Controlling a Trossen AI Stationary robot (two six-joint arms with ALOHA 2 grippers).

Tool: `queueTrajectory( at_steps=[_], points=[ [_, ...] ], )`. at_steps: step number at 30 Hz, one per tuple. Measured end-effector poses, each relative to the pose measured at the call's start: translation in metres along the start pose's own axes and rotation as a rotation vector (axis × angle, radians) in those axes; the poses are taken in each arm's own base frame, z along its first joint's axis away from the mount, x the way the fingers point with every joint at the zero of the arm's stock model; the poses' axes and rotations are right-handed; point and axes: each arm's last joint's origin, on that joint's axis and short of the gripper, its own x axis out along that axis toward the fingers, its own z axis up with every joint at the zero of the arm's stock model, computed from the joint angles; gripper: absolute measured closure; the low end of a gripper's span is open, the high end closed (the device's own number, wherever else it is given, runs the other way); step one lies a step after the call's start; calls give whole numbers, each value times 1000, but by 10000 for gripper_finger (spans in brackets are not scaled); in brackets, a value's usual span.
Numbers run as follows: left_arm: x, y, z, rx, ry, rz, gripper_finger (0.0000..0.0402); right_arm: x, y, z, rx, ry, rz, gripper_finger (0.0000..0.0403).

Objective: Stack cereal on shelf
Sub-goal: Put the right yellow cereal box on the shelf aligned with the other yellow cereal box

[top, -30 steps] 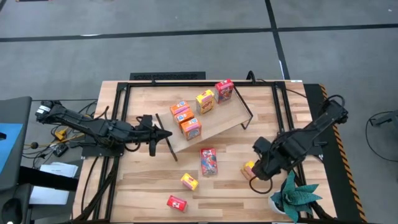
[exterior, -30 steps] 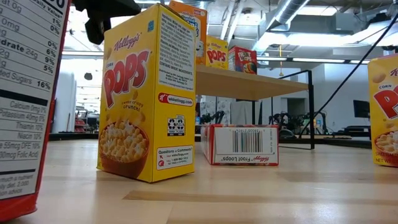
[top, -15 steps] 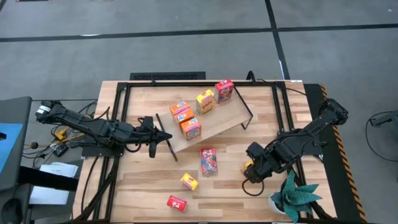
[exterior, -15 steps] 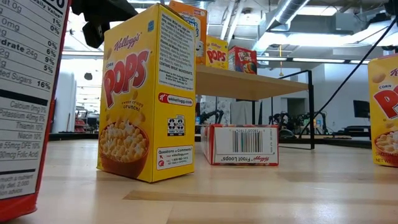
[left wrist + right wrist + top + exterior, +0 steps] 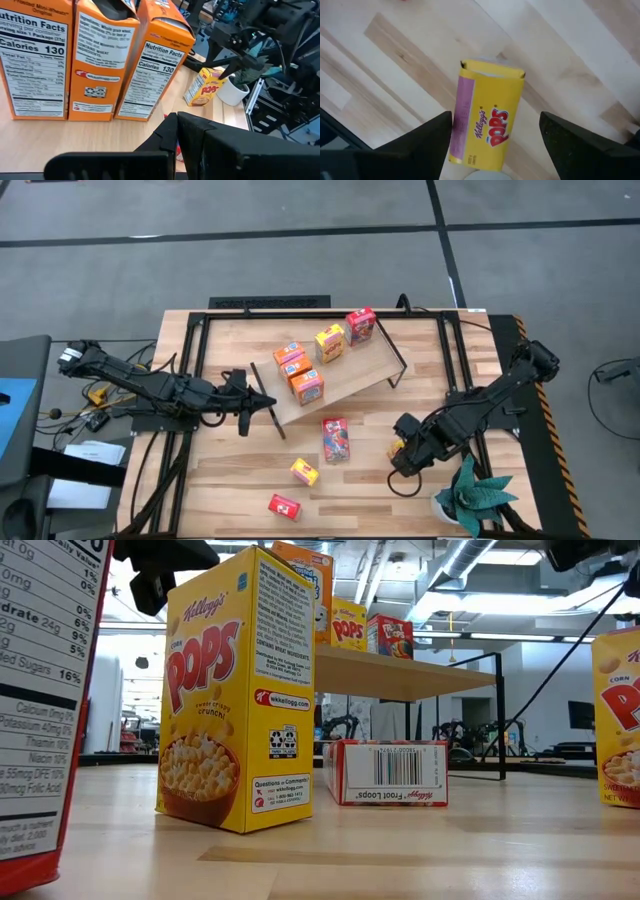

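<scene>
I get even, bright overhead light on the table (image 5: 230, 480), with soft short shadows. In the low view, ceiling lights (image 5: 520, 637) glare and the nearest box (image 5: 40, 700) is blurred. The right wrist's own fingers (image 5: 415, 145) look soft.

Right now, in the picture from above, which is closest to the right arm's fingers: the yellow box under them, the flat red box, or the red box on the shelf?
1. Yellow box, right beneath the right gripper.
2. Flat red box, mid-table.
3. Red box on the shelf, far end.
</scene>
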Motion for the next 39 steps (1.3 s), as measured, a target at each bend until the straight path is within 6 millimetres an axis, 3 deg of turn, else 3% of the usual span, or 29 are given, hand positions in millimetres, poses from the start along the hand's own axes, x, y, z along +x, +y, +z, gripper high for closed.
queueTrajectory(
  at_steps=[20, 29, 39],
  points=[
    [0, 1, -1, 6, 8, 11, 401, -3, -1, 7, -86, 7, -3, 207],
    [0, 1, -1, 5, 8, 11, 401, -35, 7, 39, -204, -43, 86, 245],
    [0, 1, -1, 3, 8, 11, 401, -89, 0, 78, -313, -126, 137, 250]
  ],
)
